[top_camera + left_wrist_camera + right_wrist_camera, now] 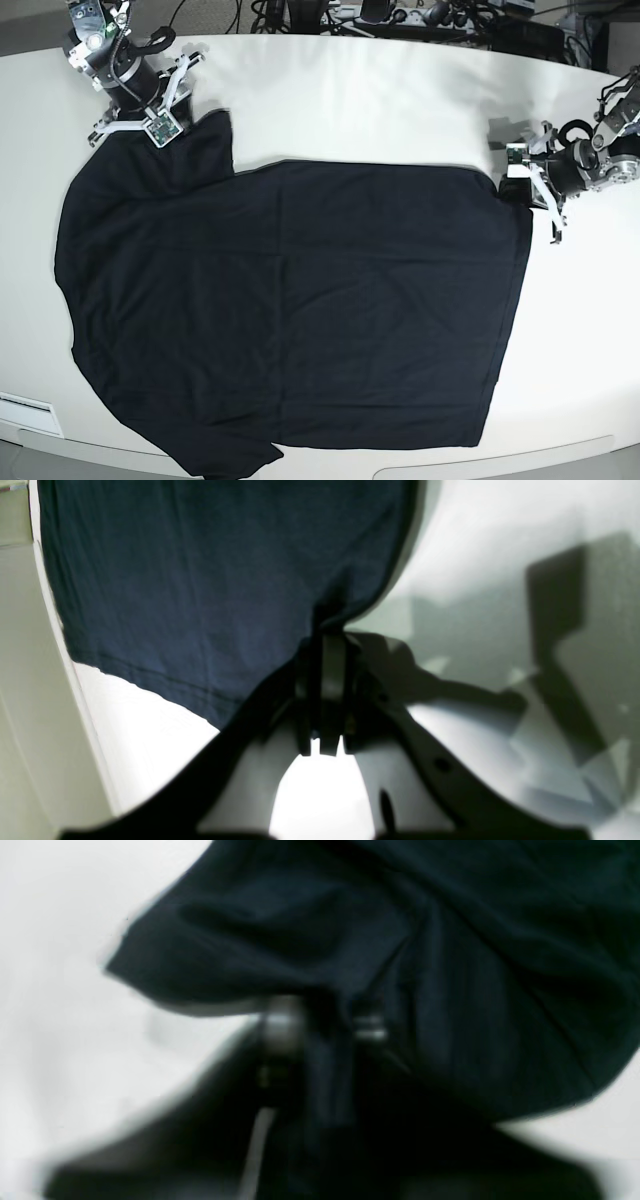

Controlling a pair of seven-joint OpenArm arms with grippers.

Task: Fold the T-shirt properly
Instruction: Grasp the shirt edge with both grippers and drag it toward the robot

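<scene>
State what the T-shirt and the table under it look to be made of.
T-shirt: soft matte knit, probably cotton; it lies limp with shallow creases, and the left wrist view shows a stitched hem.
Table: smooth white hard surface, maybe laminate; faint sheen and crisp shadows.

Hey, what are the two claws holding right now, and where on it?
Only the left claw grips the T-shirt, by its hem corner; the right claw is closing on bunched cloth at a sleeve.

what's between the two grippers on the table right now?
Only the T-shirt, partly raised off the white table. The left gripper pinches its hem corner, the right gripper is closing on its sleeve. Base view shows it.
</scene>
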